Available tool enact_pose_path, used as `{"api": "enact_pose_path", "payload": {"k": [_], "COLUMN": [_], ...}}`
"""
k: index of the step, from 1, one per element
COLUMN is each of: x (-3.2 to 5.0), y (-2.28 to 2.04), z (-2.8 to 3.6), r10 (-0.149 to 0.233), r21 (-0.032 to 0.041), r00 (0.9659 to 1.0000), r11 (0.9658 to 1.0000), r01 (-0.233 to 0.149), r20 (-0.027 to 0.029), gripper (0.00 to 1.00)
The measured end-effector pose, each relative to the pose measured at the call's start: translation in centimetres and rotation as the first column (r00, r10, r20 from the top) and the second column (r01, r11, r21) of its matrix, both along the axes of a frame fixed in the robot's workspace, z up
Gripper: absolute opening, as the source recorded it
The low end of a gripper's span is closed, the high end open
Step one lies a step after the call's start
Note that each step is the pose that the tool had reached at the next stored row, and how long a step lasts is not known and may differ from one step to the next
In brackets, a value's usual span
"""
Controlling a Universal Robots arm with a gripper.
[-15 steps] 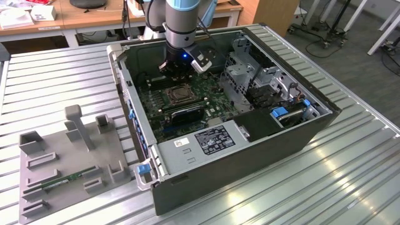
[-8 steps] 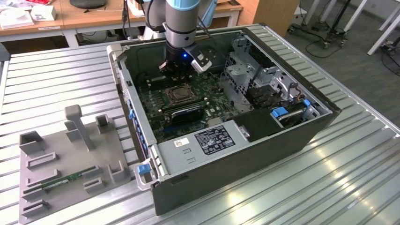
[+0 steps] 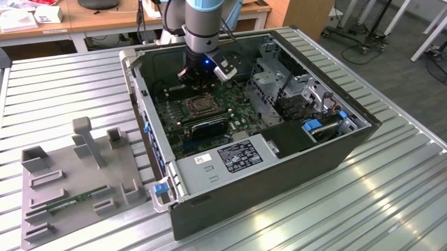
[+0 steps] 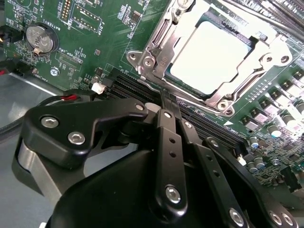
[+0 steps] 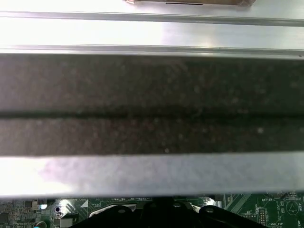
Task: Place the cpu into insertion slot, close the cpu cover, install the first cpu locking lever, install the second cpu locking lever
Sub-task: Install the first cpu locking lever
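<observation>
The cpu (image 4: 213,52), a pale silvery square, lies in the socket (image 3: 200,106) on the green motherboard (image 3: 231,112) inside the open computer case. The cpu cover (image 4: 154,47), a silver metal frame, lies flat around the cpu. My gripper (image 3: 198,83) hangs over the board just past the socket's far edge. In the second wrist view my gripper (image 4: 167,97) has its two black fingers (image 4: 172,142) pressed together, and the tips meet beside the middle of the cover's near edge. I see nothing held between them.
The case walls (image 3: 143,99) enclose the board. A drive cage (image 3: 279,78) and a power supply (image 3: 231,157) crowd the exterior view's right and front. Black memory slots (image 4: 209,126) and a coin battery (image 4: 39,39) lie near the fingers. A grey fixture tray (image 3: 77,183) sits on the exterior view's left.
</observation>
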State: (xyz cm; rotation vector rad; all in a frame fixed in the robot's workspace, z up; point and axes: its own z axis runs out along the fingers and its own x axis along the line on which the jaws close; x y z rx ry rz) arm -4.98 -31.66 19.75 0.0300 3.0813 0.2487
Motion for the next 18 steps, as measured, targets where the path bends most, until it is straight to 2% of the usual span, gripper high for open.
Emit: {"api": "enact_pose_path", "payload": {"k": [4,18], "x": [0.02,0.07], "y": [-0.08,-0.01], "z": [0.0,0.12], "r10": [0.0,0.0], "r21": [-0.0029,-0.0035], "r00": [1.0,1.0], "r11": [1.0,1.0], "r01": [0.0,0.0], "r20": [0.0,-0.0002], "gripper": [0.11,0.11]}}
